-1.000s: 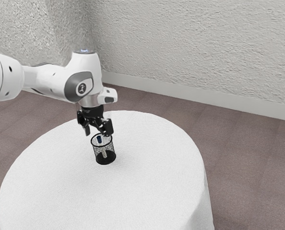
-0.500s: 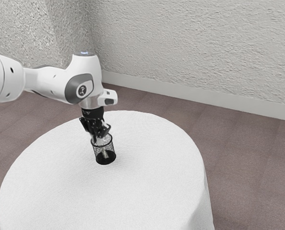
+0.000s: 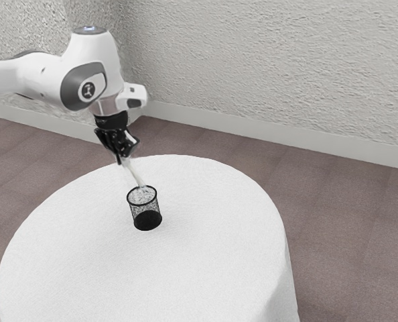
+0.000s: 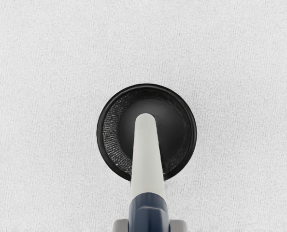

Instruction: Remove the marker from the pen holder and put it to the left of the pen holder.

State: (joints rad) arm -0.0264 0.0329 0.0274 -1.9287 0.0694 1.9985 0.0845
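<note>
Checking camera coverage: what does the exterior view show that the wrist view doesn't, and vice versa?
Exterior view adds: arm, wall, floor, rounded edge of the table.
Wrist view adds: blue end of the marker close up, inner base of the pen holder from overhead.
Both: pincer gripping the marker, its pale body, the pen holder, white tabletop.

And there's your arm, smooth white, its dark-grey rounded panel framing a round black badge; clocked from that badge in the exterior view, your blue-lit grey cap gleams at twelve, a white block at three, your black gripper at five.
</note>
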